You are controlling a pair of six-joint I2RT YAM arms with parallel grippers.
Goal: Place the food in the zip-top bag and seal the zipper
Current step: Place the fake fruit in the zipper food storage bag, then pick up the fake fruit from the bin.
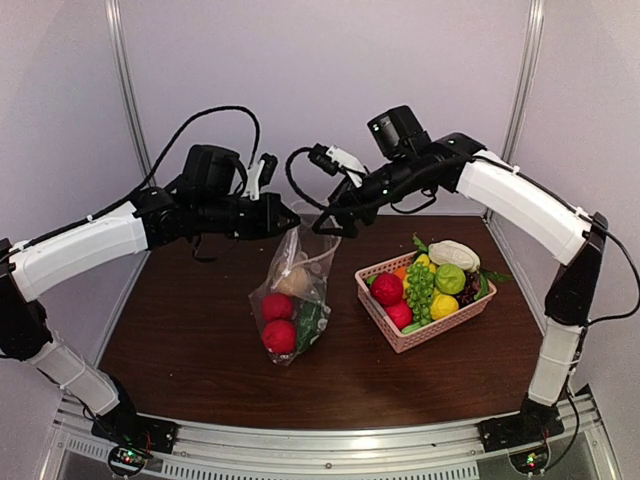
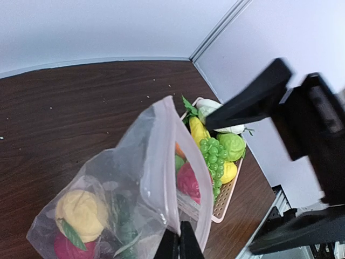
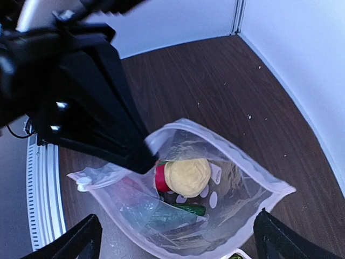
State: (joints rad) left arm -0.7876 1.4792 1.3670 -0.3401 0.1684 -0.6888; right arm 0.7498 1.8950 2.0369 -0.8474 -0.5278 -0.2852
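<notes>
The clear zip-top bag (image 1: pixel 292 300) hangs upright with its mouth open. My left gripper (image 1: pixel 287 222) is shut on its top rim; in the left wrist view the gripper (image 2: pixel 178 245) pinches the zipper edge (image 2: pixel 161 178). My right gripper (image 1: pixel 324 222) is open and empty just above the mouth; in its own view the gripper (image 3: pixel 180 243) spans the bag (image 3: pixel 232 216). Inside lie a pale yellow piece (image 3: pixel 186 176), red rounds (image 1: pixel 278 322) and a green piece (image 3: pixel 186 208). The white slider tab (image 3: pixel 82 185) sits at one end of the zipper.
A pink lattice basket (image 1: pixel 385 325) stands to the right of the bag, holding a white cabbage (image 1: pixel 453 254), a green cabbage (image 1: pixel 449 278), grapes (image 1: pixel 420 285), red pieces (image 1: pixel 387 288) and a yellow piece (image 1: pixel 443 305). White walls enclose the brown table (image 1: pixel 180 330).
</notes>
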